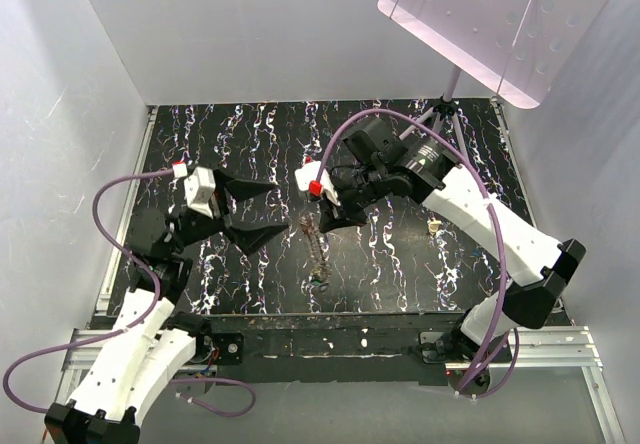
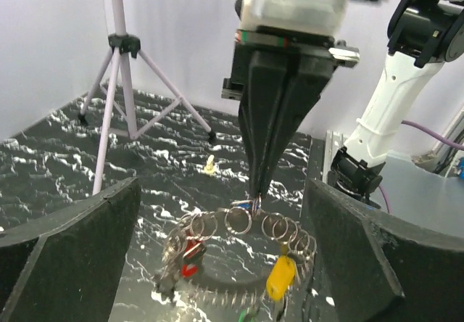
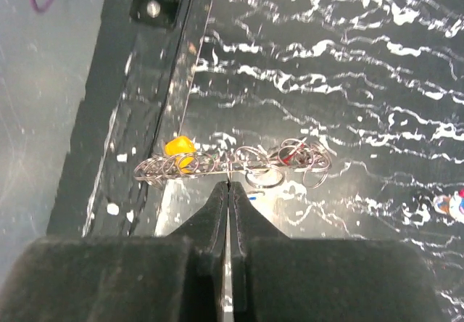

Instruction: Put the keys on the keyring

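The keyring (image 2: 239, 253) is a metal ring strung with small rings and keys, among them a yellow-capped key (image 2: 281, 277) and a red-capped key (image 2: 190, 253). My right gripper (image 2: 259, 186) is shut on its upper edge, pinching it by the fingertips. From above the keyring (image 1: 316, 252) shows edge-on below the right gripper (image 1: 310, 226). My left gripper (image 1: 280, 209) stands wide open just left of it, and its two fingers (image 2: 72, 242) point toward the ring without touching it. The right wrist view has the keyring (image 3: 232, 164) right at the shut right gripper (image 3: 229, 186).
A small beige lump (image 1: 434, 227) lies on the black marbled table (image 1: 400, 264) to the right. A tripod stand (image 1: 447, 114) carrying a pink panel (image 1: 490, 14) stands at the back right. A small red-white-blue object (image 3: 448, 204) lies on the table. White walls enclose the workspace.
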You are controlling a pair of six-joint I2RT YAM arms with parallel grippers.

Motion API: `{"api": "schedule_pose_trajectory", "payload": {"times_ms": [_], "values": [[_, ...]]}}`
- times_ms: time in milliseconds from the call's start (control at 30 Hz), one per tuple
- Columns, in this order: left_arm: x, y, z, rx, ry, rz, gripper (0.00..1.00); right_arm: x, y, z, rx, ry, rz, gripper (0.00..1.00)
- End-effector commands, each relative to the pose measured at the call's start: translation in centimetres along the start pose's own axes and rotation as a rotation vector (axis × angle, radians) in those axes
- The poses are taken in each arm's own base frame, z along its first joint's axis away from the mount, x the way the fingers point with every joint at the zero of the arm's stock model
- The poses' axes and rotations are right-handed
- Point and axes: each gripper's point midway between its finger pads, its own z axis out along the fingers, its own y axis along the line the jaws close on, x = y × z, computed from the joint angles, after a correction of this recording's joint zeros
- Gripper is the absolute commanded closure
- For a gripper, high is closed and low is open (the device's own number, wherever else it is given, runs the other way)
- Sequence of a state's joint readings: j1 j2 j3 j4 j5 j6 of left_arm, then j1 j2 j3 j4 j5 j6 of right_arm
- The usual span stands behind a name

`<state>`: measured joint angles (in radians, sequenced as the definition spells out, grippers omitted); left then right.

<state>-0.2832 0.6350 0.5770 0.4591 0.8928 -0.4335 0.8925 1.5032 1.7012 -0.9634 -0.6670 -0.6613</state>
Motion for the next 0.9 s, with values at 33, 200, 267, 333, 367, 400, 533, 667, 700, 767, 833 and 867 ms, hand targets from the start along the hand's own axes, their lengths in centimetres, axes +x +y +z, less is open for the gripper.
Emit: {"api": "schedule_pose_trajectory", "payload": {"times_ms": [33, 200, 267, 333, 367, 400, 533, 667, 700, 767, 833, 867], "values": [[3.6, 0.6, -0.4, -0.007, 0.281, -0.174, 0.02, 2.6, 0.8, -3.5, -0.061, 0.219, -0.135, 0.99], [5.5, 0.0, 0.5, 0.086, 0.344, -0.21, 0.04, 4.4, 0.3, -4.3, -0.107, 0.3, -0.04, 0.99], [6.1, -0.6, 1.3, 0.107, 0.351, -0.154, 0.04, 4.8, 0.3, -4.4, -0.118, 0.309, -0.014, 0.99], [6.3, -0.3, 2.0, 0.088, 0.353, -0.112, 0.09, 5.1, 0.2, -4.5, -0.127, 0.309, 0.014, 0.99], [6.3, -0.1, 2.3, 0.08, 0.354, -0.101, 0.12, 5.2, 0.1, -4.6, -0.132, 0.305, 0.023, 0.99], [6.3, 0.4, 2.5, 0.061, 0.355, -0.093, 0.17, 5.3, 0.1, -4.6, -0.135, 0.305, 0.032, 0.99], [6.8, 1.4, 3.8, 0.037, 0.348, -0.07, 0.33, 5.8, 0.2, -4.4, -0.158, 0.3, 0.08, 0.99], [7.4, 1.3, 5.2, 0.058, 0.284, -0.003, 0.48, 5.7, 0.3, -4.1, -0.172, 0.28, 0.115, 0.99], [7.6, 1.3, 5.4, 0.061, 0.272, 0.008, 0.54, 5.7, 0.3, -4.2, -0.173, 0.279, 0.124, 0.99], [7.8, 1.6, 5.8, 0.04, 0.248, 0.048, 0.57, 5.6, 0.4, -4.2, -0.174, 0.269, 0.135, 0.99], [8.1, 1.7, 6.1, 0.032, 0.232, 0.08, 0.57, 5.5, 0.5, -4.2, -0.179, 0.26, 0.141, 0.99], [8.2, 1.8, 6.2, 0.028, 0.23, 0.097, 0.58, 5.6, 0.6, -4.1, -0.184, 0.26, 0.148, 0.99]]}}
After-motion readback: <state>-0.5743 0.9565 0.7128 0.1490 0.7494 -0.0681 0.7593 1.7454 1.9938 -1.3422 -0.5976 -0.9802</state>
